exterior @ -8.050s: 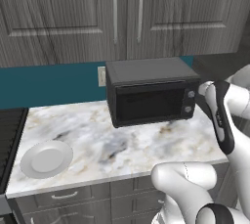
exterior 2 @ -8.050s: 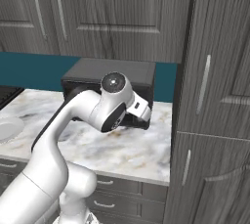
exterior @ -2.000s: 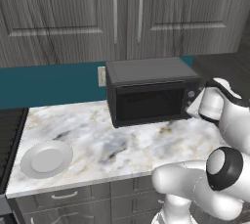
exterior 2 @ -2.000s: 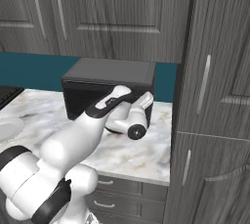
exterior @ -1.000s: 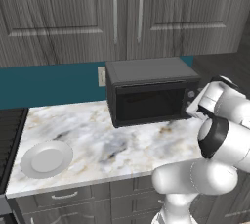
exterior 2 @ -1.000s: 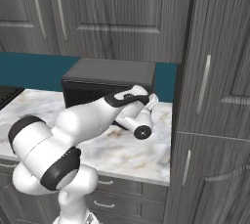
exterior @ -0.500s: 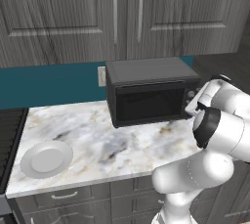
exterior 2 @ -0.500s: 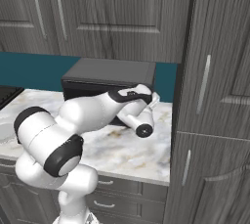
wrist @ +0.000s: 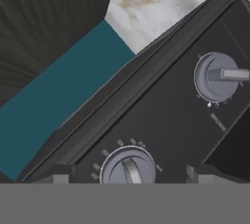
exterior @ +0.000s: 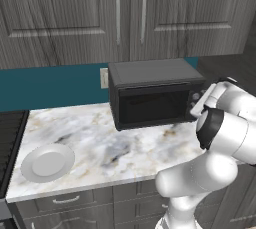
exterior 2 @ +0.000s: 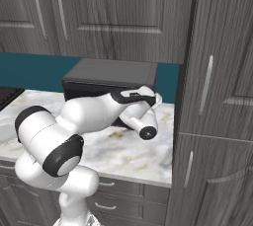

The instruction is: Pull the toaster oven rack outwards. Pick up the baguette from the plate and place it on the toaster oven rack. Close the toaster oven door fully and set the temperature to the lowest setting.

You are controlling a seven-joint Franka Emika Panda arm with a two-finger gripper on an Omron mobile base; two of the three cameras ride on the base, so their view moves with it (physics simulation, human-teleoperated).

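Hand view looks close along the front of the toaster oven [wrist: 161,120]; its control panel is flat black, with a round grey knob [wrist: 128,168] low in the middle, ringed by small pale marks, and a second grey knob [wrist: 216,77] further up to the right, its bar handle pointing sideways; the two dark fingertips [wrist: 61,174] rise at the bottom on either side of the lower knob, apart from it, so the jaws stand released and hold nothing; past the oven's edge I see a strip of teal wall and a patch of marble.

From the left base view the toaster oven [exterior: 155,93] is a boxy dark grey thing standing toward the back right of the counter [exterior: 100,145], against the teal wall; the toaster oven door [exterior: 152,108] is shut, its dark glass window showing nothing of the inside; the gripper [exterior: 200,104] is up at the oven's right front, where the knobs are; the white arm bulks in front of that corner.

The plate [exterior: 47,163] lies white and round near the counter's front left, well apart from the oven; no bread shows on it; a dark stovetop [exterior: 7,138] borders the counter on the left.

The counter is pale marble veined grey and brown, over grey drawers; grey wood-grain cabinets [exterior: 125,13] hang above; a pale wall outlet [exterior: 104,78] sits just left of the oven; from the right base view a tall grey cabinet [exterior 2: 217,96] stands just beside the oven's right.
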